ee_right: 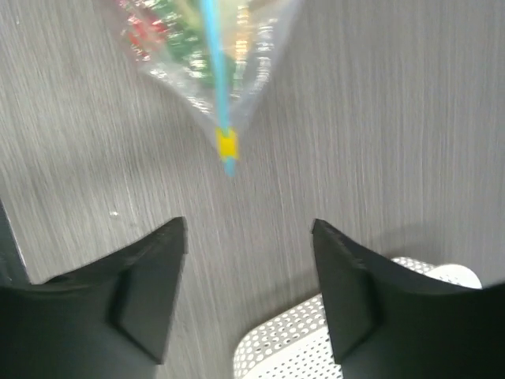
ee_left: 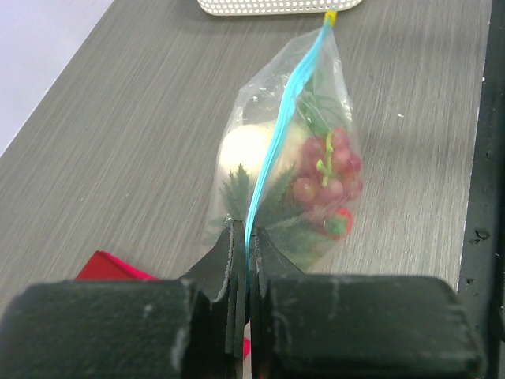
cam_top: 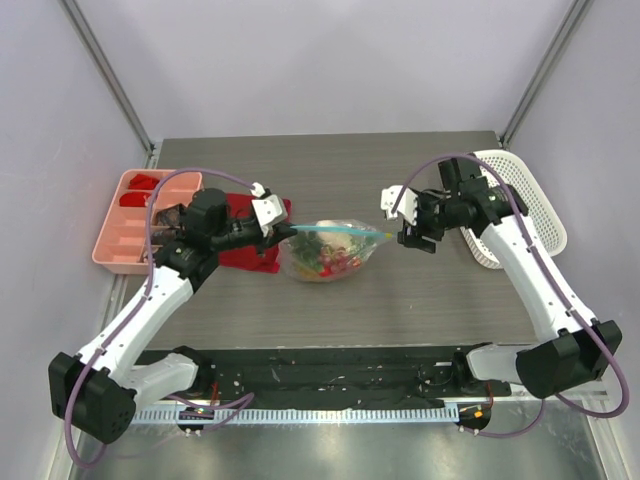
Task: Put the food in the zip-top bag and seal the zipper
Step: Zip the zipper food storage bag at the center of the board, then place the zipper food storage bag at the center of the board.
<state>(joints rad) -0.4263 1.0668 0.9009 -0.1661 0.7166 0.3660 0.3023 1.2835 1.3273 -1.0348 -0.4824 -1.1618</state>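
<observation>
The zip-top bag lies mid-table with the food inside it. In the left wrist view the clear bag holds red grapes, green leaves and a cream-white piece. The teal zipper runs straight along the bag's top edge to a yellow slider at its far end. My left gripper is shut on the zipper's near end. My right gripper stands open just past the slider, touching nothing, with bare table between its fingers.
A pink divided tray sits at the far left, with a red cloth under my left arm. A white perforated basket stands at the right, under my right wrist.
</observation>
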